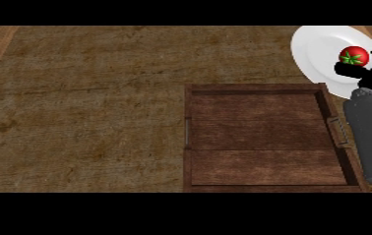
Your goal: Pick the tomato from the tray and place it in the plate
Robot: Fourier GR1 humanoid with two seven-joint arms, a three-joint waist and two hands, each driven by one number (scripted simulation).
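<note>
A red tomato with a green stem top shows over the white plate at the upper right of the head view. My right hand reaches in along the right edge, its black fingers curled under and around the tomato. I cannot tell whether the tomato rests on the plate or hangs just above it. The wooden tray lies below the plate, with nothing inside it. My left hand shows nowhere.
The tray has metal handles on its left side and right side. Brown wooden countertop stretches to the left of the tray and plate.
</note>
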